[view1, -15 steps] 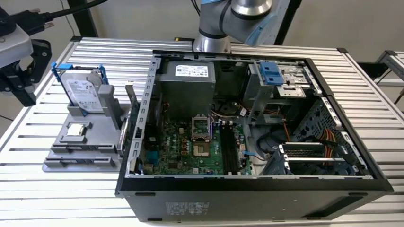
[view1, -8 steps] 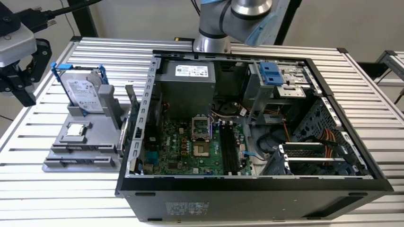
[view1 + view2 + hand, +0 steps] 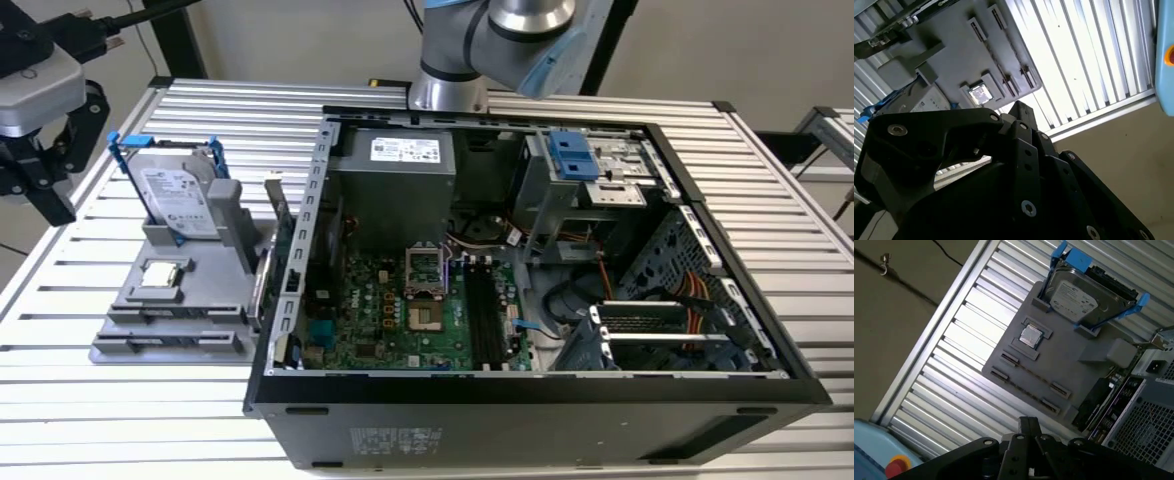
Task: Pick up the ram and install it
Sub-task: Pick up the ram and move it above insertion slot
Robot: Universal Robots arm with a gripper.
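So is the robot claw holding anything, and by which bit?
Nothing that shows. The gripper is off at the exterior view's left, apart from the grey tray and the hard drive standing in it.

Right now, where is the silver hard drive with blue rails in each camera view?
Exterior view: hard drive stands on edge in the gray holder, at the exterior view's left of the computer case.
First wrist view: hard drive upright at the holder's end.
Second wrist view: hard drive's label at the holder's end.
Shared landmark: the silver chip on the holder.
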